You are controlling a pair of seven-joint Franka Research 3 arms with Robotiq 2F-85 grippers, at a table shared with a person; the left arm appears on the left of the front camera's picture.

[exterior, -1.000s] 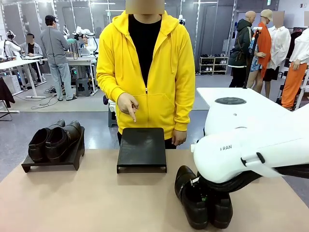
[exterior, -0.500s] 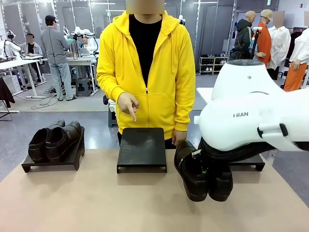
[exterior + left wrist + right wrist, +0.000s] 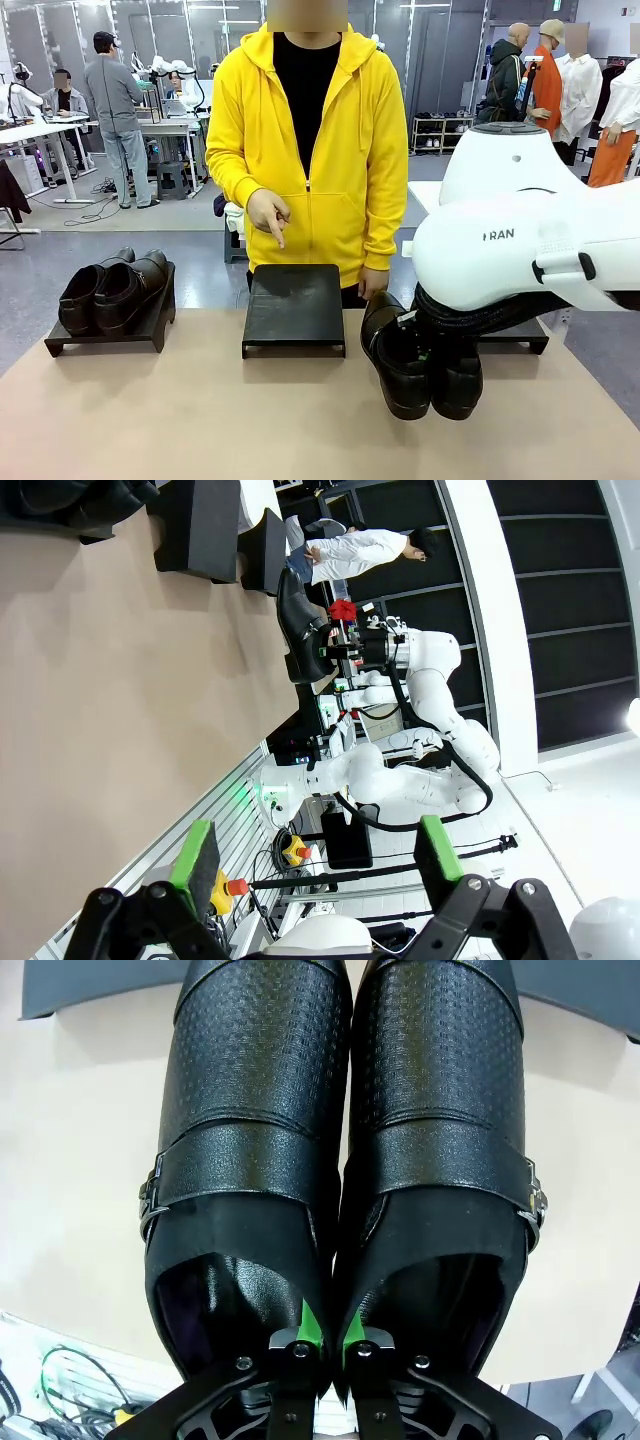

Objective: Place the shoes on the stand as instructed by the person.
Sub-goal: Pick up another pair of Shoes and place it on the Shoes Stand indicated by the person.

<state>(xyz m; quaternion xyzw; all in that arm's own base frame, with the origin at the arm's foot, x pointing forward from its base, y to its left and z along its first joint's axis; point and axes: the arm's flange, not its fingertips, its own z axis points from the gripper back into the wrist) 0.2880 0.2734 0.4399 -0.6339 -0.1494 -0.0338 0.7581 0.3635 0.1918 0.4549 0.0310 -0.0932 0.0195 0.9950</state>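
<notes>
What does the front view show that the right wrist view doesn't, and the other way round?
Front view: the person in the yellow hoodie pointing down at the black middle stand, and dark brown leather shoes on the left stand. Right wrist view: the green-padded right gripper shut on the inner edges of the near-black leather shoes, and their metal buckles. Both: that pair and the tan table top.

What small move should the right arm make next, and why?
Probably carry the buckled black pair left toward the empty middle stand. The right gripper is shut on both shoes' inner walls, beside that stand, and the person's hand points down at it.
</notes>
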